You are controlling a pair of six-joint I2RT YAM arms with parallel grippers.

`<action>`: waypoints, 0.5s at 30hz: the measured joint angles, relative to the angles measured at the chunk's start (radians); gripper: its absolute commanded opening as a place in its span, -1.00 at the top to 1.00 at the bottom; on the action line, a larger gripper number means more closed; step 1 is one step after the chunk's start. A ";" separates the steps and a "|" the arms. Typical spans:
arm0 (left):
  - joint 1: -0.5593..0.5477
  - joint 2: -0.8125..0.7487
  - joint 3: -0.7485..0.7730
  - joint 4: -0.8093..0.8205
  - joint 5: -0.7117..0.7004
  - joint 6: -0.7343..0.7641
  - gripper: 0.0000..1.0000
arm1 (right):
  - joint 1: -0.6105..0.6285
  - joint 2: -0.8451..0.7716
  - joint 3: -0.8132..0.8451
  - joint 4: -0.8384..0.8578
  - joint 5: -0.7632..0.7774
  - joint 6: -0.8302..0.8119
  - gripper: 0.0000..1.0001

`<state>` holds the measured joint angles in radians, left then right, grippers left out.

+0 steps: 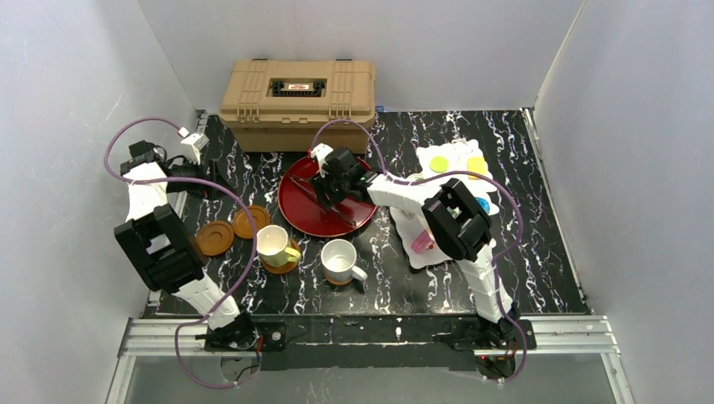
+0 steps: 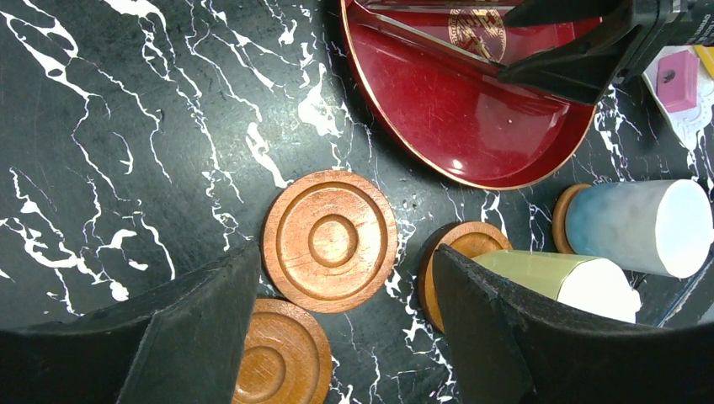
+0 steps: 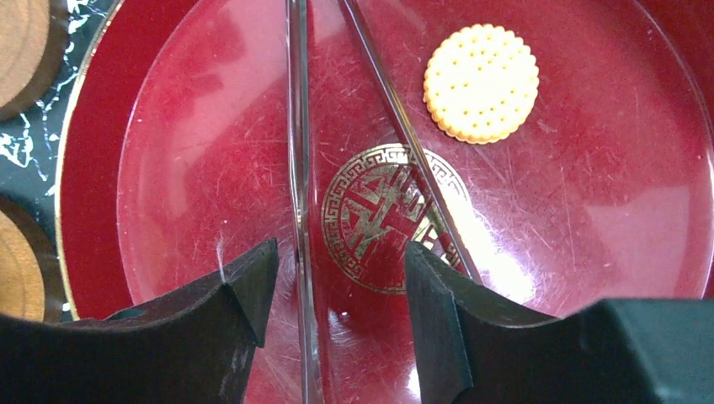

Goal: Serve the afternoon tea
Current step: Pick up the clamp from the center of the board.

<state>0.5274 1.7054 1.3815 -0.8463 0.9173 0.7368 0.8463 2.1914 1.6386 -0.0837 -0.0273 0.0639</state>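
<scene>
Black, white-veined worktop (image 1: 539, 252) between pale walls, tan case (image 1: 297, 93) at the back. Dark-red tray (image 1: 295, 210) in the middle, white scalloped stand (image 1: 407, 227) just to its right, already bearing a few sweets: a pink cake (image 1: 421, 244) at the near edge, yellow rounds farther back.

Right gripper (image 3: 341, 252) poised low over the tray, just short of its gold emblem (image 3: 379, 210). Jaws partly open, nothing clamped. One of two thin clear strips (image 3: 295, 168) running up between them, the other slipping behind one finger; possibly tongs, hard to tell. Round biscuit (image 3: 481, 82) lying alone on the tray, beyond the jaws and off to one side, apart from both strips. Probably lining up on a strip, or on the biscuit, for a carry across to the stand.

Left gripper (image 2: 345, 252) hanging above two bare saucers (image 2: 329, 241), jaws wide, holding nothing; well off to its own side, presumably to avoid crossing the other arm. Pale-yellow mug (image 2: 539, 273) and white mug (image 2: 640, 225) each upright on a saucer of its own, near the tray's front rim, set towards the near edge as if for a guest.

Judged under way but unfinished: biscuit not yet on the stand.
</scene>
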 measured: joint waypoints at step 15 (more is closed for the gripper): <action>0.000 0.000 0.002 0.000 -0.005 0.003 -0.45 | 0.010 -0.001 0.034 0.005 -0.003 -0.039 -0.05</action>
<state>0.5278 1.7054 1.3834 -0.8467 0.9127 0.7399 0.8566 2.1906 1.6722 -0.0784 -0.0299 0.0254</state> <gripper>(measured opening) 0.726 0.564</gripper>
